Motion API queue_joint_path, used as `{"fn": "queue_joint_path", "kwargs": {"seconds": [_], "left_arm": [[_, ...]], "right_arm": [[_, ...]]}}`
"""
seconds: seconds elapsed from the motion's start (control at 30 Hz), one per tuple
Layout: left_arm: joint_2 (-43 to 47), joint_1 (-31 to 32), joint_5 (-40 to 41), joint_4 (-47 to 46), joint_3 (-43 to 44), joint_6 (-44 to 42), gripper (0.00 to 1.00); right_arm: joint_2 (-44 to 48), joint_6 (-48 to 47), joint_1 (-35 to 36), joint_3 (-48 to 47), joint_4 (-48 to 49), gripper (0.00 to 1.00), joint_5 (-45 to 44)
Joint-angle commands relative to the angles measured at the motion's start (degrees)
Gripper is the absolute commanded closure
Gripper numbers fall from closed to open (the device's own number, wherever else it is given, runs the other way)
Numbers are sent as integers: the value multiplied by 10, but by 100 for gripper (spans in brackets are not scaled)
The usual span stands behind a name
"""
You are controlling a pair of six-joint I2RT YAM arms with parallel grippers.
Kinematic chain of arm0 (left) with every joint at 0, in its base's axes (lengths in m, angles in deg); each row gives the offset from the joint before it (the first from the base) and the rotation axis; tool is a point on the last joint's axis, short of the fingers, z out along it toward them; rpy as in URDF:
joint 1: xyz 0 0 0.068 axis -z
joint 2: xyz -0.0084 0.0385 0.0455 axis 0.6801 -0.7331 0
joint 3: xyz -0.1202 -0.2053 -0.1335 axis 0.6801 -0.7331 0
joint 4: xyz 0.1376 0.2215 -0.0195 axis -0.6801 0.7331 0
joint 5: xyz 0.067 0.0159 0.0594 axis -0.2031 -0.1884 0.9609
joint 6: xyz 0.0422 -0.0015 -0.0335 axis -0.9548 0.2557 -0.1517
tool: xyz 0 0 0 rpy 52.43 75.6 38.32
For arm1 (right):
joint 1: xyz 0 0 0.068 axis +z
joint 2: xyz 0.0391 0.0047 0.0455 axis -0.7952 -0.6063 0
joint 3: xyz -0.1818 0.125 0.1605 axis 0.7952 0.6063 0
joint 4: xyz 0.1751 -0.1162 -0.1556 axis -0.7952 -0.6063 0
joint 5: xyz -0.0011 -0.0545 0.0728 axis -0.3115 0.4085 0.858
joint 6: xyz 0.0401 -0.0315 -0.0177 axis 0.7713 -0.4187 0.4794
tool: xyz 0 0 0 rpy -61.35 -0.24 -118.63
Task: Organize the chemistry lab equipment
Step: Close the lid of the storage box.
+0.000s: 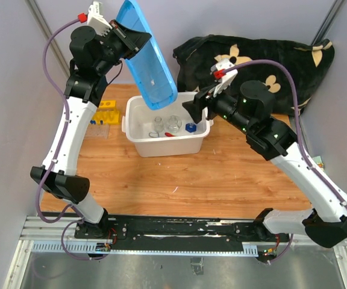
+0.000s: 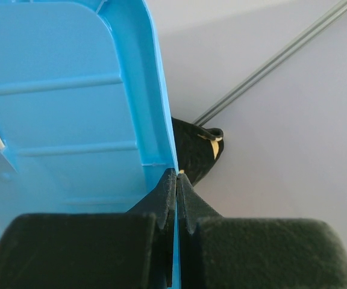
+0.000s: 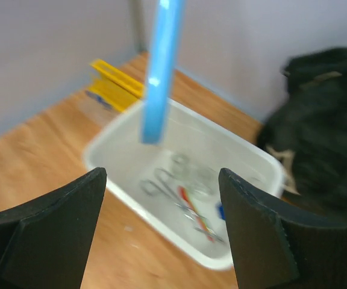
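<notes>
From above, the left end effector (image 1: 122, 33) clamped the blue lid (image 1: 149, 60), tilted over the white bin (image 1: 138, 141) of glassware (image 1: 173, 124). Left wrist: jaws pinched its edge. Right wrist: the right end effector (image 3: 161, 174), spread open, faced the tweezers (image 3: 173, 198); swinging the lid leftward first seemed wise

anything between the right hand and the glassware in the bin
Nothing directly. The lid, pinched by the left hand, hangs tilted over the rear of the bin, its lower edge near the opening. The glassware lies uncovered in front of that edge, beside the open right hand.
</notes>
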Motion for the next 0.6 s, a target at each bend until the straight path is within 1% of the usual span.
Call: {"fn": "queue_joint_path", "kwargs": {"seconds": [0.0, 0.07, 0.13, 0.23, 0.4, 0.57], "left_arm": [[-7, 4, -12, 1, 27, -18, 100], [-8, 3, -15, 3, 31, -17, 100], [-10, 4, -19, 1, 33, -13, 100], [-15, 4, -27, 0, 36, -8, 100], [-24, 5, -25, -2, 39, -8, 100], [-34, 5, -31, -10, 41, -2, 100]], "right_arm": [[-22, -253, -1, 60, -102, 24, -139], [-21, -289, 2, 83, -75, 24, -170], [-26, -314, 3, 91, -63, 24, -178], [-23, -317, 3, 96, -45, 24, -146], [7, -267, 2, 93, -24, 26, -79], [46, -172, 2, 125, 55, 27, 5]]}}
